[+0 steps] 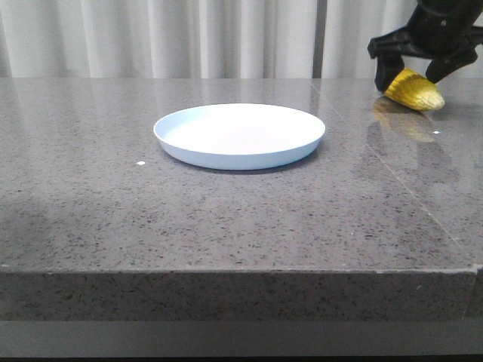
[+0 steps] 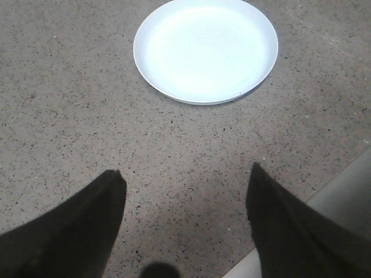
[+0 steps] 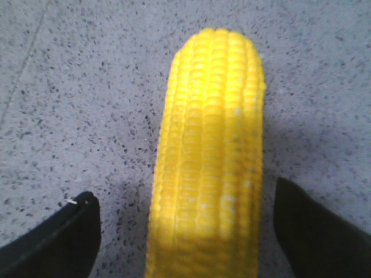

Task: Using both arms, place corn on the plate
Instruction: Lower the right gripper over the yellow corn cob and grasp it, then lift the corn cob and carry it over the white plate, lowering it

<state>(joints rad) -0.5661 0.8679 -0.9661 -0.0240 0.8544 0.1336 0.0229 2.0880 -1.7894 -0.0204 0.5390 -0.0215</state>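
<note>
Right gripper (image 1: 413, 75) spread astride the corn (image 1: 413, 90) at far right, well apart from the plate (image 1: 240, 136), left gripper (image 2: 184, 191) spread idle: grasp step, next needs jaws closing.

corn (image 1: 413, 90): yellow, lying far right on table | plate (image 1: 240, 136): pale blue, empty, centre

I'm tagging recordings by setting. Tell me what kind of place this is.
Probably a staged test bench in a lab, not a real kitchen: a bare speckled stone table, plain pale curtains closing off the back, and only a plate and corn set out.
</note>
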